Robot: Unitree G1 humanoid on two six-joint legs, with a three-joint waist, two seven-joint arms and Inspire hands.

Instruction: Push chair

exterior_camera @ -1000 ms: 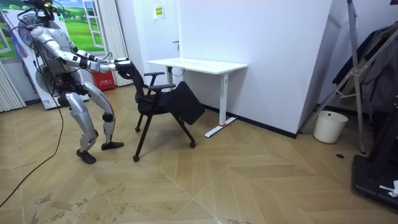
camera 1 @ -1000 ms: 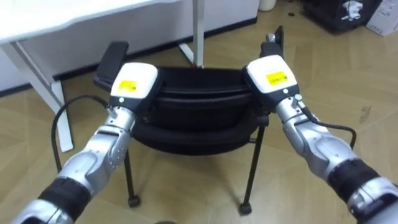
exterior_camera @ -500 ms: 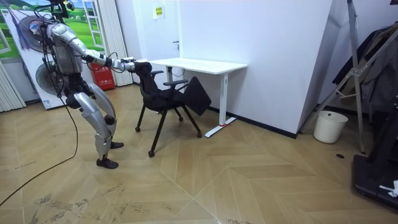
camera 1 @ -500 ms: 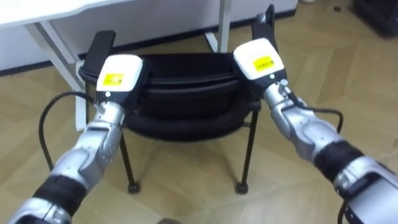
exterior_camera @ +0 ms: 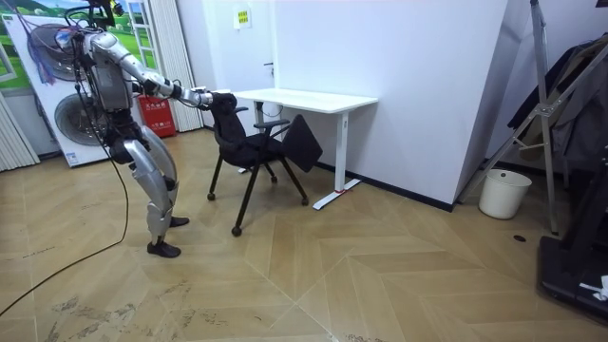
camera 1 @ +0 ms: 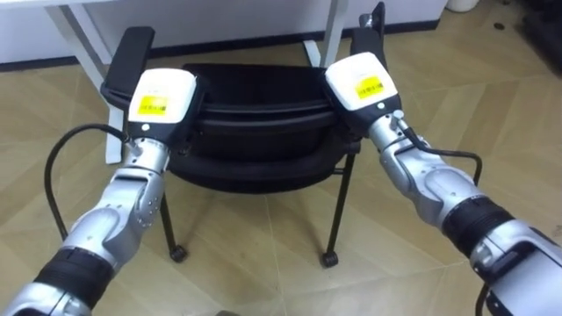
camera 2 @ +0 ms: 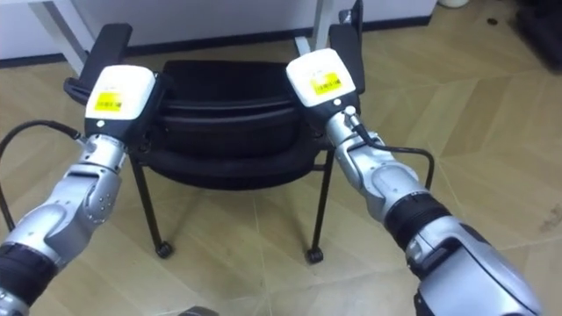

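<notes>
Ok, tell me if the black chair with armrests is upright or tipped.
Upright: the black chair stands with its legs on the wooden floor.

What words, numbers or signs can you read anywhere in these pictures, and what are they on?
No text is legible.
Yellow labels on the backs of the left hand and the right hand: dark print, too blurred to read.
Yellow sign above the white desk: too small to read.
</notes>
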